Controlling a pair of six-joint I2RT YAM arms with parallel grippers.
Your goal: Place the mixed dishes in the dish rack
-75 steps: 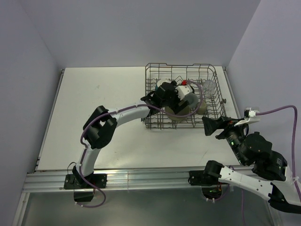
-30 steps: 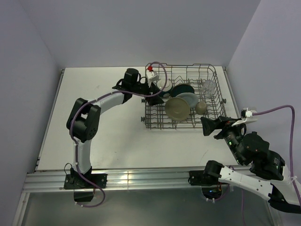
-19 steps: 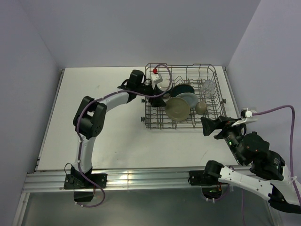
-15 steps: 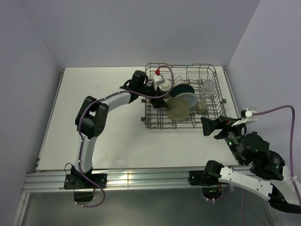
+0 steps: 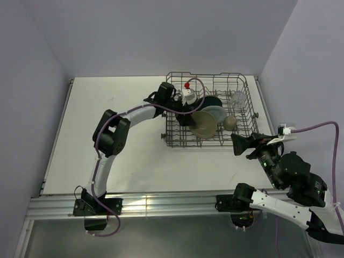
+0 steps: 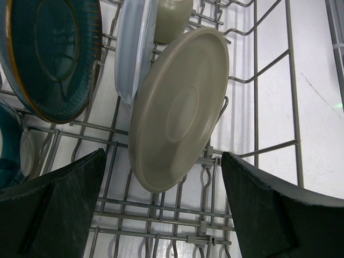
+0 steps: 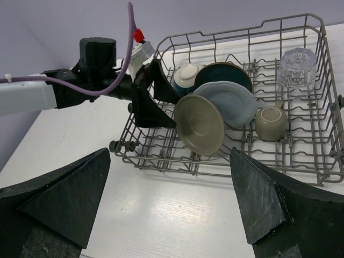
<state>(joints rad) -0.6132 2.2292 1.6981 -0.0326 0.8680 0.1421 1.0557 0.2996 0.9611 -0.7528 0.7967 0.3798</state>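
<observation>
Grey-beige plate stands tilted among the tines mid dish rack, just in front of the pale blue plate. Expect it to be stiff, glazed, slick and chippable, so you'd pinch its upper rim edge-on. Left tool is released and empty, its arm stretched over the rack's left end and aimed down at that plate. Right tool is also released, hovering over the desk at lower right in the top view.

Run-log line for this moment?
stage: six dishes in grey metal wire dish rack | left end effector: open, aimed at grey-beige round plate | right end effector: open, outside rack
</observation>
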